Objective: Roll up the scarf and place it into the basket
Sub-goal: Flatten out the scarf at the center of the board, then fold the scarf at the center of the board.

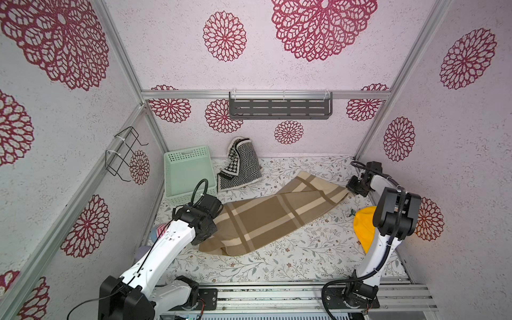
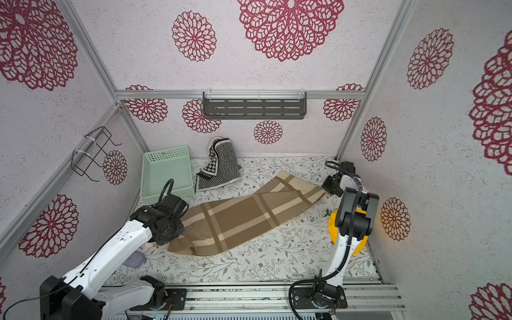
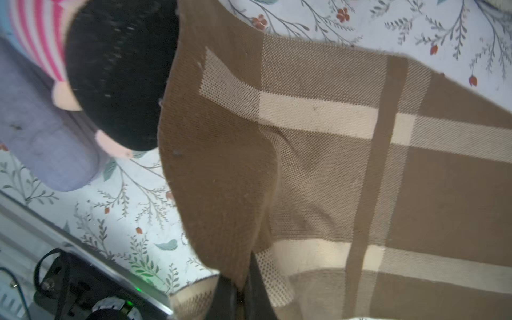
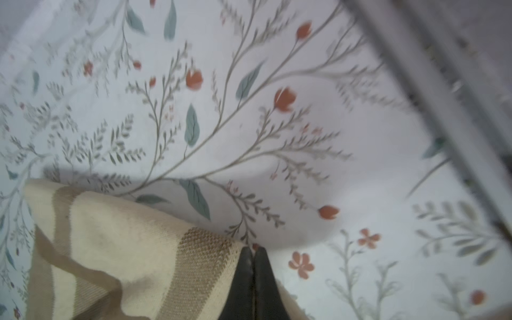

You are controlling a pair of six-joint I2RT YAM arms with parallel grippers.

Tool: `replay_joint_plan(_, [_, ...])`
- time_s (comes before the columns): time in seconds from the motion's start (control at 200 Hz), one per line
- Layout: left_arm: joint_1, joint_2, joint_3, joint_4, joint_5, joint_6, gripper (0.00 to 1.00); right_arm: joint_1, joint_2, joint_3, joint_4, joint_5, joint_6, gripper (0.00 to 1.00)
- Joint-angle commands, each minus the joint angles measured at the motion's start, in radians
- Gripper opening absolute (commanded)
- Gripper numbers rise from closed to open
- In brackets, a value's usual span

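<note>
The scarf [image 1: 277, 213] [image 2: 241, 216], brown with cream plaid stripes, lies spread out diagonally across the floral table. My left gripper [image 3: 243, 285] is shut on its near left end, and the fabric [image 3: 332, 166] is bunched up between the fingers. In both top views the wrist covers those fingers. My right gripper [image 4: 253, 250] [image 1: 349, 191] is shut on the far right corner of the scarf [image 4: 124, 249], which is lifted slightly off the table. The pale mint-green basket [image 1: 185, 155] [image 2: 166, 158] stands empty at the back left, just behind my left arm.
A black-and-white zigzag cloth [image 1: 241, 163] leans on the back wall beside the basket. A yellow item [image 1: 363, 224] lies under my right arm. A pink-striped and purple soft item [image 3: 41, 124] lies by my left wrist. A grey shelf [image 1: 279, 106] and a wire rack [image 1: 124, 153] hang on the walls.
</note>
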Motion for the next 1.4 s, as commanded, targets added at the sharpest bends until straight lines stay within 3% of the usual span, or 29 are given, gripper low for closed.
replay_joint_plan(0.0, [-0.054, 0.087, 0.035, 0.069, 0.021, -0.031, 0.00, -0.095, -0.074, 0.033, 0.032, 0.015, 0.034, 0.00])
replay_joint_plan(0.125, [-0.079, 0.156, 0.038, 0.068, 0.011, -0.037, 0.01, -0.140, -0.092, 0.049, 0.033, 0.001, 0.034, 0.00])
replay_joint_plan(0.165, [-0.080, 0.164, 0.027, 0.076, 0.009, -0.039, 0.12, -0.148, -0.094, 0.054, 0.027, 0.001, 0.031, 0.00])
replay_joint_plan(0.24, [-0.079, 0.174, 0.000, 0.088, 0.010, -0.045, 0.47, -0.153, -0.098, 0.056, 0.022, 0.010, 0.023, 0.00])
replay_joint_plan(0.275, [-0.079, 0.176, -0.011, 0.087, 0.010, -0.047, 0.53, -0.152, -0.099, 0.055, 0.019, 0.016, 0.018, 0.00])
replay_joint_plan(0.46, [-0.065, 0.150, -0.036, 0.040, -0.044, -0.058, 0.64, -0.150, -0.111, 0.030, 0.022, -0.002, 0.016, 0.00])
replay_joint_plan(0.761, [-0.072, 0.143, 0.001, 0.252, 0.050, -0.011, 0.60, -0.057, -0.200, -0.092, 0.060, -0.040, 0.008, 0.00])
replay_joint_plan(0.861, [-0.073, 0.146, 0.019, 0.305, 0.039, -0.026, 0.64, 0.036, -0.265, -0.140, 0.066, -0.036, 0.007, 0.00])
replay_joint_plan(0.931, [-0.070, 0.142, 0.041, 0.315, 0.005, -0.040, 0.73, 0.125, -0.319, -0.172, 0.063, -0.024, 0.005, 0.00])
replay_joint_plan(0.971, [-0.067, 0.135, 0.048, 0.314, -0.018, -0.051, 0.83, 0.194, -0.348, -0.187, 0.055, -0.013, 0.002, 0.00])
replay_joint_plan(1.006, [-0.062, 0.128, 0.052, 0.317, -0.031, -0.060, 1.00, 0.249, -0.375, -0.200, 0.046, 0.003, 0.002, 0.00])
replay_joint_plan(1.201, [0.002, 0.037, 0.017, 0.317, -0.076, -0.097, 0.98, 0.596, -0.484, -0.252, 0.000, 0.074, 0.013, 0.00])
replay_joint_plan(1.396, [0.093, -0.093, -0.024, 0.325, -0.100, -0.100, 0.98, 0.937, -0.456, -0.253, -0.022, 0.065, 0.074, 0.00])
